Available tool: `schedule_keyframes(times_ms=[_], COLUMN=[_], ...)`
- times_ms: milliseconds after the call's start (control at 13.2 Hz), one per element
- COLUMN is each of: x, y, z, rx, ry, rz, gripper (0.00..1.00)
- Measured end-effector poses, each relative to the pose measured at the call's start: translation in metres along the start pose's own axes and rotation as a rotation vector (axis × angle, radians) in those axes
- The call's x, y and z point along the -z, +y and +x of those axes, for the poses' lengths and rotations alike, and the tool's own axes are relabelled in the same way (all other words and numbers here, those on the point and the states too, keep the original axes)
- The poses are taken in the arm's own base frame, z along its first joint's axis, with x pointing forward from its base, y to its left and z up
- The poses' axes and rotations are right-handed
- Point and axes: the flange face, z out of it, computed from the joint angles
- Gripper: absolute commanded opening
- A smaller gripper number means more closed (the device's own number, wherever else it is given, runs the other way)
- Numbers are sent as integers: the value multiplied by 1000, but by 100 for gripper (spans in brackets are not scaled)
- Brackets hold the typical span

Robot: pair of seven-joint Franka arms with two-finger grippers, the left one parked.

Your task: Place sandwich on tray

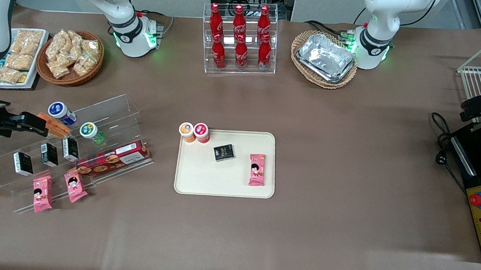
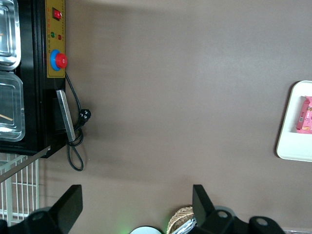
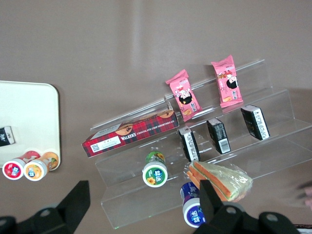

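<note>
We see the clear-wrapped triangle sandwich [image 3: 220,180] lying on the clear plastic step shelf [image 3: 273,146], at nine o'clock from the cream flat tray [image 1: 223,185]. Our tool [image 3: 141,207] hangs above it, wide open, holding nothing, ready to grab.

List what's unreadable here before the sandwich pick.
- Sandwich: front view, mostly covered by the open gripper above the shelf.
- Gripper-sandwich contact: unclear in either view.
- Tray: right wrist view, cut by the edge.
- Black box print: front view, too small.
</note>
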Motion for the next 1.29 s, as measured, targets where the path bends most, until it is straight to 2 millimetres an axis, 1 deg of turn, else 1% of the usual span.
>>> schedule_keyframes(times_ms=[832, 1286], x=[-3, -7], y=[3, 15], z=[0, -9], rx=[-5, -27], ry=[-6, -31], rz=[0, 2], gripper=[100, 100])
